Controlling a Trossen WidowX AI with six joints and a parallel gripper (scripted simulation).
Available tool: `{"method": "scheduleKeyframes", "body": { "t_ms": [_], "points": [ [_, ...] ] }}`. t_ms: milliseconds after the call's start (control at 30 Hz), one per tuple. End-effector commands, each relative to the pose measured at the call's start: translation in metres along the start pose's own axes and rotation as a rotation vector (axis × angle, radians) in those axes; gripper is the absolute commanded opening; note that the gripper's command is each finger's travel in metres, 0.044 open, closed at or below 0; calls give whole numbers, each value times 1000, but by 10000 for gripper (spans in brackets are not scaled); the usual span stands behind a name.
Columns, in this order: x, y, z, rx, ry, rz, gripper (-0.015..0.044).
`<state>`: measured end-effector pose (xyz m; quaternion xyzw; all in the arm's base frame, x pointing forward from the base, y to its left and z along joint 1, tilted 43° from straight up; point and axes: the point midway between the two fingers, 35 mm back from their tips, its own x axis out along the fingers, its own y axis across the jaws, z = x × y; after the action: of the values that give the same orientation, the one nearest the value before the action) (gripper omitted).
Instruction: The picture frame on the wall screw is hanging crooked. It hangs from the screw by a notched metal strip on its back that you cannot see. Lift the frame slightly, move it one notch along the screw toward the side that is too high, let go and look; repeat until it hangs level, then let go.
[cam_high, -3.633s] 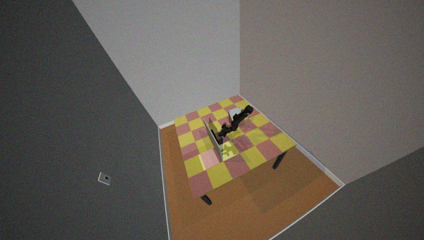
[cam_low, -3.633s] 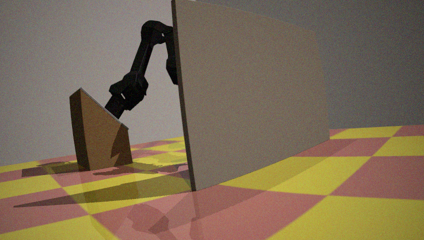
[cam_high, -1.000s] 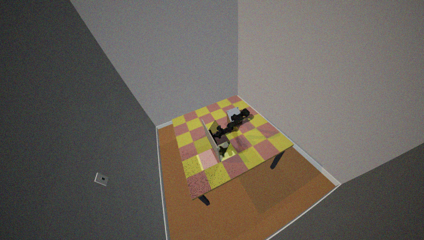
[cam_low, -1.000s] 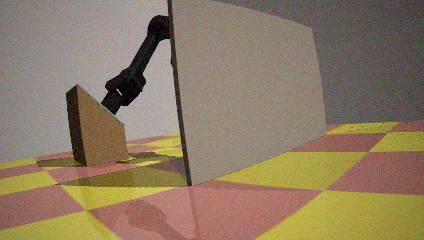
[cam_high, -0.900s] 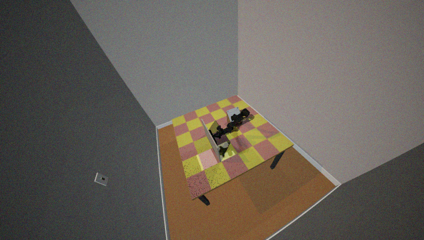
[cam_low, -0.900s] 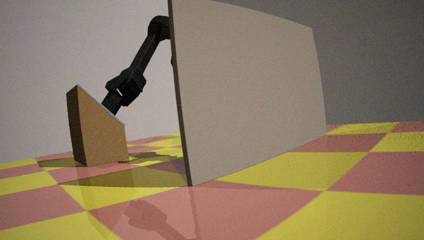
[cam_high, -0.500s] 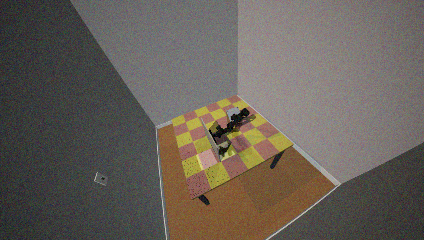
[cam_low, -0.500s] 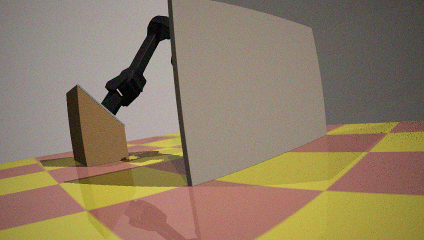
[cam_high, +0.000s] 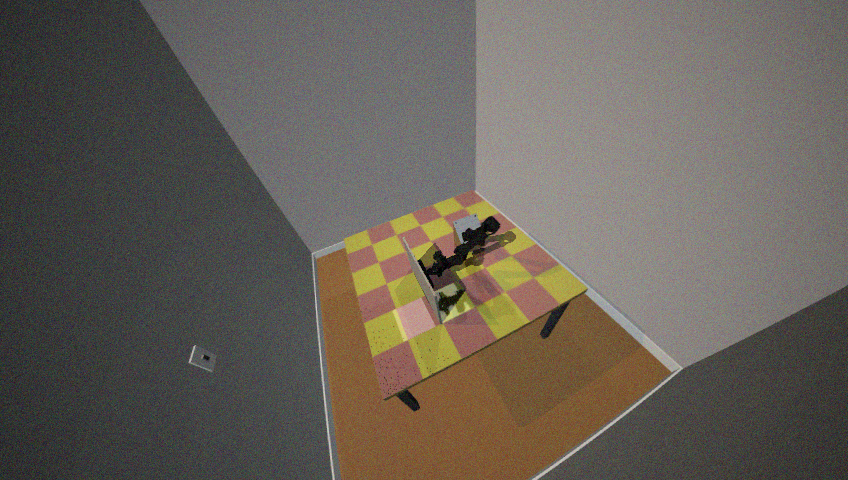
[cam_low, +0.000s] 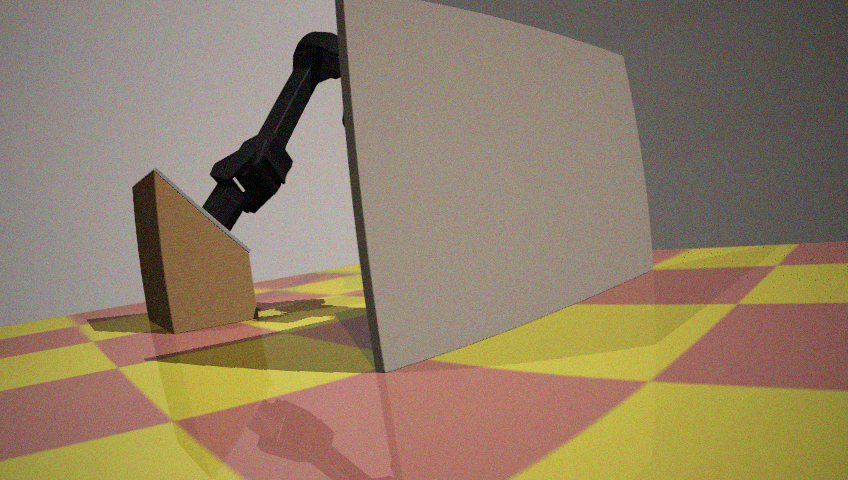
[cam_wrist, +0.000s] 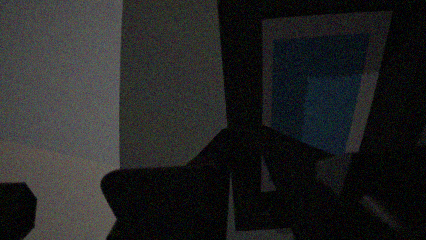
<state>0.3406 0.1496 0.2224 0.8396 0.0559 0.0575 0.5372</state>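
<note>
The picture frame is dark-edged around a pale mat and a blue picture. In the wrist view the frame (cam_wrist: 241, 65) fills the right half, very dim. My gripper (cam_wrist: 245, 131) (cam_high: 429, 272) has its two black fingers closed onto the frame's left side bar in that view, so it is shut on the frame. In the top view gripper and frame are tiny and dark against the front of the upright board. In the exterior view the board hides both. The screw and the notched strip are not visible. I cannot tell the frame's tilt from these frames.
The upright pale board (cam_high: 415, 264) (cam_low: 493, 178) stands on the checkered table (cam_high: 517, 294) (cam_low: 714, 333). A wooden block with a sloping top (cam_low: 205, 279) stands behind, at the arm's base. A wall plate (cam_high: 199, 358) is on the dark wall.
</note>
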Motion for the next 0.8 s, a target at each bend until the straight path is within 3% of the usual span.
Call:
{"method": "scheduleKeyframes", "body": {
  "t_ms": [0, 767],
  "points": [
    [0, 7, 1, 11, -3, 16, 0],
    [0, 7, 1, 11, -3, 16, 0]
  ]
}}
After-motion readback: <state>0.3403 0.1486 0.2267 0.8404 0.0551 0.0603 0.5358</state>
